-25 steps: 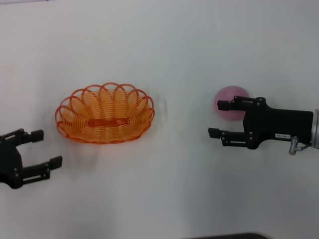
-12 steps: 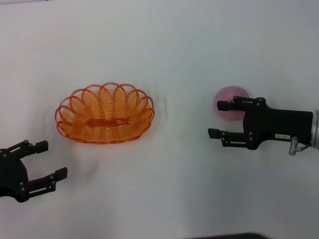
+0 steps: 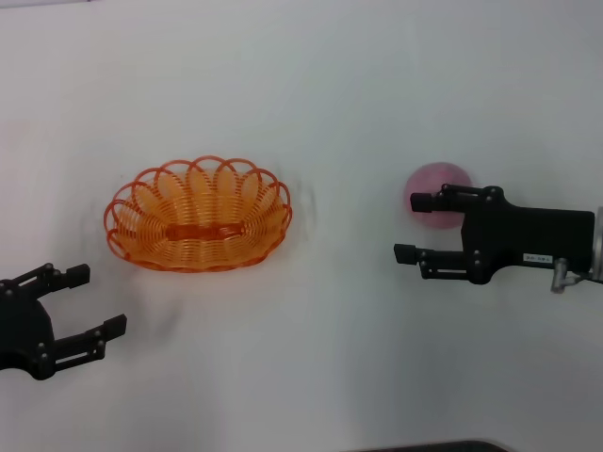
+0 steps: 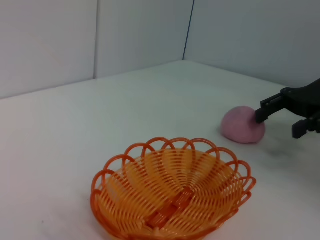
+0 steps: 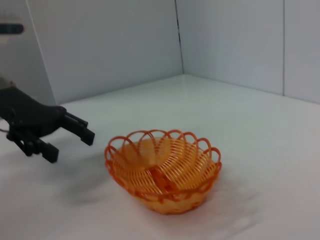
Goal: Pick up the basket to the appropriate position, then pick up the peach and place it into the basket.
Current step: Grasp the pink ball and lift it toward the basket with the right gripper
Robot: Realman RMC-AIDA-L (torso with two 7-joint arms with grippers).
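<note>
The orange wire basket (image 3: 198,215) rests empty on the white table, left of centre; it also shows as the basket (image 4: 170,195) in the left wrist view and the basket (image 5: 162,170) in the right wrist view. My left gripper (image 3: 94,301) hovers open below and left of it, apart from the rim. The pink peach (image 3: 435,193) lies at the right. My right gripper (image 3: 413,227) is open just beside the peach, its upper finger overlapping the peach's near side. The peach (image 4: 243,125) shows next to the right gripper (image 4: 277,119) in the left wrist view.
White table (image 3: 339,113) all around, with grey walls (image 4: 125,30) meeting in a corner behind it. A dark edge (image 3: 424,446) runs along the table's front. The left gripper (image 5: 67,137) is seen far off in the right wrist view.
My left gripper has dropped lower and slightly right, away from the basket. The right gripper, basket and peach have stayed put.
</note>
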